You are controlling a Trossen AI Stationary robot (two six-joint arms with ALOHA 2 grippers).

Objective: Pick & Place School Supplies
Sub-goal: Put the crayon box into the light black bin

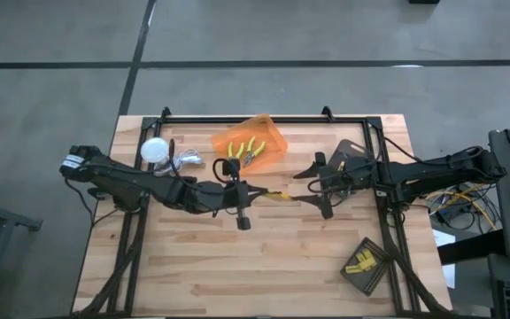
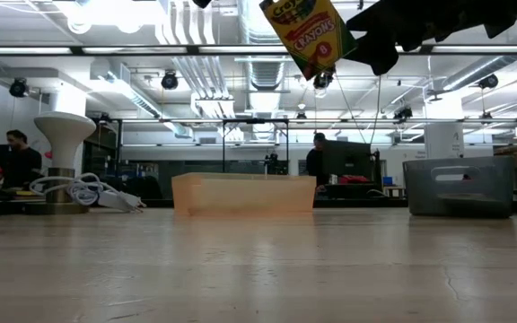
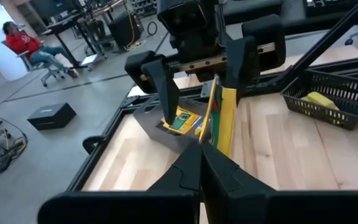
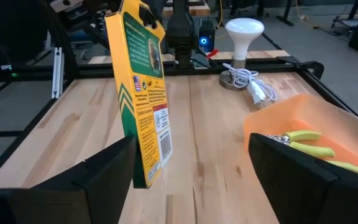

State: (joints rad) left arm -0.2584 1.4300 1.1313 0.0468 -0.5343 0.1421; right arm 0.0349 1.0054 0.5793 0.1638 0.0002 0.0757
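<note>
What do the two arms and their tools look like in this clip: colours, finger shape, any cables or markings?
Both arms are dark, near black, built of jointed segments. The left tool has two matte black wedge-shaped fingers tapering to points. The right tool has broad, flat black fingers with angular edges. Loose cables, some yellow, trail beside the right arm's base. No markings are legible on either arm.

From my station the room is evenly bright, lit by long ceiling tubes (image 2: 240,49) that glare white in the low view. The table (image 1: 264,266) shows only soft, faint shadows under the arms. In the wrist views my own fingers (image 4: 92,174) sit close, dark and slightly blurred.
</note>
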